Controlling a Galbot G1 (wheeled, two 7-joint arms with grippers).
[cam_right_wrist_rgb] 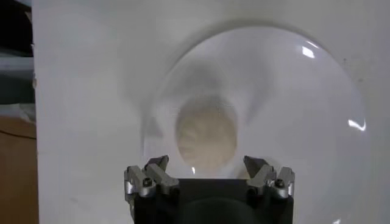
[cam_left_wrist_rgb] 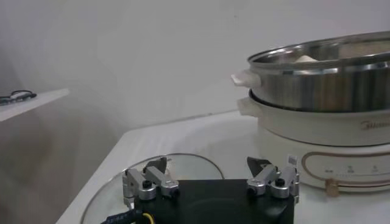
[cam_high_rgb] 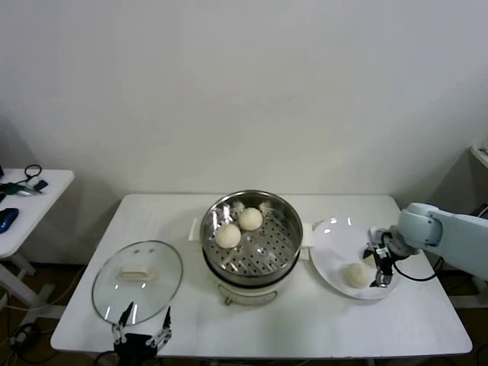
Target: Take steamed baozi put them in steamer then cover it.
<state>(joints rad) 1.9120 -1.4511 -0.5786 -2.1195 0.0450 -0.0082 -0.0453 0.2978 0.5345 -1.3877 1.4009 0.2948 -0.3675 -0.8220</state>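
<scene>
Two baozi (cam_high_rgb: 239, 227) in steamer (cam_high_rgb: 284, 242)

Four steamed baozi are in view: two (cam_high_rgb: 228, 235) (cam_high_rgb: 251, 219) lie on the perforated tray inside the one steamer (cam_high_rgb: 286, 255), and two lie on the single white plate (cam_high_rgb: 328, 255). There is one glass cover (cam_high_rgb: 156, 286), two tables (cam_high_rgb: 91, 305) (cam_high_rgb: 27, 213), and two grippers (cam_high_rgb: 142, 332) (cam_high_rgb: 379, 267).
</scene>
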